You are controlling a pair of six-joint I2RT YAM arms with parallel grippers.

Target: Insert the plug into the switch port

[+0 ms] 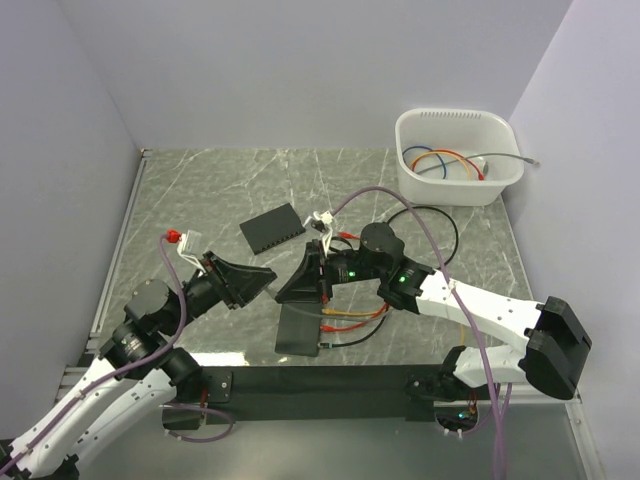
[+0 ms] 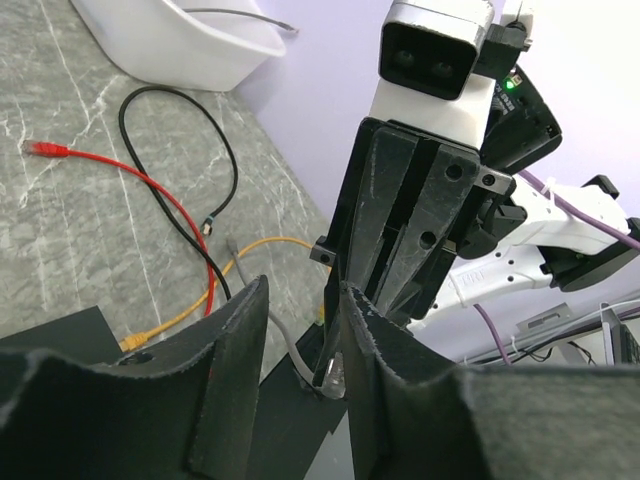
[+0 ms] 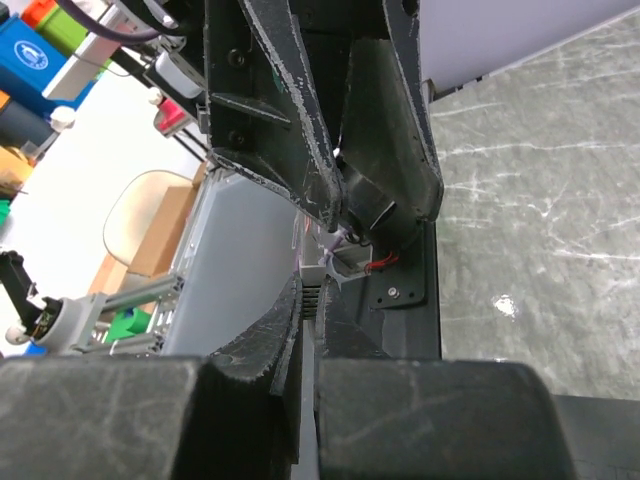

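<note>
Left tool [image 2: 300, 305] flanks plug [image 2: 333, 375] held by right tool [image 3: 308, 305].

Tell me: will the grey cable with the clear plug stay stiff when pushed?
Probably floppy: the grey cable curves just behind its clear plug, so it may buckle. The plug looks small and light, so it could easily twist off line.

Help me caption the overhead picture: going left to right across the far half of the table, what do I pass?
Metal rail along the left edge → small black box → white tub → grey cable end sticking out past the tub's right side.
</note>
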